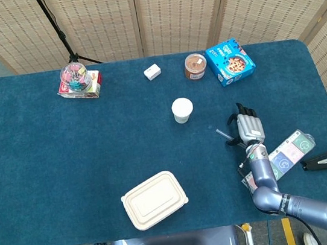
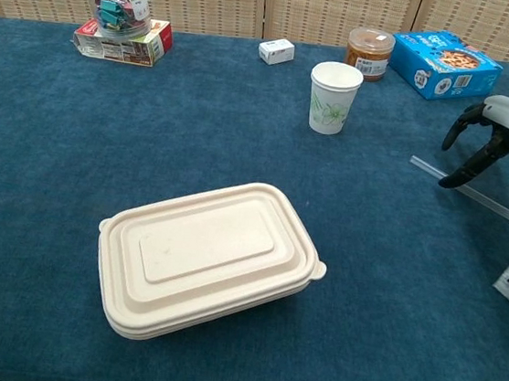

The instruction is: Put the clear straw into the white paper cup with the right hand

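My right hand (image 2: 498, 135) hangs over the straw (image 2: 475, 195), fingers (image 2: 467, 169) curled down & spread apart, nothing in them. Dark tips come close to the straw's near end; can't tell if they touch it. Head view: hand (image 1: 248, 130) sits right of the cup, towards the desk's front-right.

Straw lies flat on the desk (image 2: 150, 142), clear, running diagonally from under my fingers out to the right edge of the chest view. In the head view only a short bit shows by the fingers (image 1: 223, 132).

Cup (image 2: 334, 97) stands upright, open top, well apart from the straw, to its left & further back. Head view: cup (image 1: 182, 109) mid-desk.

Other stuff: lidded food box (image 2: 208, 259) near the front; jar (image 2: 369, 53) & blue box (image 2: 443, 63) behind the cup; small white box (image 2: 276, 50); tub of clips (image 2: 117, 4) on a flat carton, back left. Card packs (image 1: 281, 159) & a black item (image 1: 320, 162) lie by my right forearm.

Left hand barely in view, just a dark fingertip at the head view's left edge.
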Action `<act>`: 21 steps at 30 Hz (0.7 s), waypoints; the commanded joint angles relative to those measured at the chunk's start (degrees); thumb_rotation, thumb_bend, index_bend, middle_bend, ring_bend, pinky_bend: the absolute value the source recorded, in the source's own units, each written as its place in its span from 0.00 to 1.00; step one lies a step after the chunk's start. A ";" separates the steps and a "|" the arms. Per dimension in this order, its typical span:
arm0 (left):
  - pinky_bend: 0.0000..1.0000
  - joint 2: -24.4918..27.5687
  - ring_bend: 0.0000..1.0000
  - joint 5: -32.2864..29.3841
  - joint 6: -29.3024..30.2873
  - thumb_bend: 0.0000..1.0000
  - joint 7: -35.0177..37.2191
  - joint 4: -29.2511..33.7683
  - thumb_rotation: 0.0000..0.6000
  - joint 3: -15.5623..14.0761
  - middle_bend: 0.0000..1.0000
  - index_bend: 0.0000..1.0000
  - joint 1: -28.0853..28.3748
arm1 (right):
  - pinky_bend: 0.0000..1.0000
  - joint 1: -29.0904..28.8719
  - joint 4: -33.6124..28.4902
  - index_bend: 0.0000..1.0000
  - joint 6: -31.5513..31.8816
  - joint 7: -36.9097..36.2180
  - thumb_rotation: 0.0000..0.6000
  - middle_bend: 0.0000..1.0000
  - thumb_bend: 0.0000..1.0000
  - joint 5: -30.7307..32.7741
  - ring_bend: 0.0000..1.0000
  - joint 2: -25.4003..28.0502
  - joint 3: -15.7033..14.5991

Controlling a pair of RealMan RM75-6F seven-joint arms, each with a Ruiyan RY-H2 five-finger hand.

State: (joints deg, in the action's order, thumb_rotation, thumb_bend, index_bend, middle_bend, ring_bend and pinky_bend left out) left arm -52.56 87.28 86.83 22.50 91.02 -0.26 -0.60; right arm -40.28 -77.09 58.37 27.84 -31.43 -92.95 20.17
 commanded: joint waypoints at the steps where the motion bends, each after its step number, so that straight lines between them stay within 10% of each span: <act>1: 0.00 -0.02 0.00 -0.02 -0.05 0.00 -0.06 0.01 1.00 0.00 0.00 0.00 0.03 | 0.00 -0.45 0.32 0.41 -0.53 0.40 1.00 0.00 0.21 1.16 0.00 0.05 0.19; 21: 0.00 0.10 0.00 -0.12 0.07 0.00 0.46 -0.08 1.00 0.02 0.00 0.00 -0.05 | 0.00 -1.65 2.09 0.43 -1.53 0.75 1.00 0.00 0.31 3.65 0.00 -0.59 -0.78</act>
State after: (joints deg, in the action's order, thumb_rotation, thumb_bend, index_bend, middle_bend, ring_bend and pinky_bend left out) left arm -52.46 87.16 86.91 22.96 90.93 -0.24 -0.65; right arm -41.88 -75.06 56.85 28.57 -27.83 -93.46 19.42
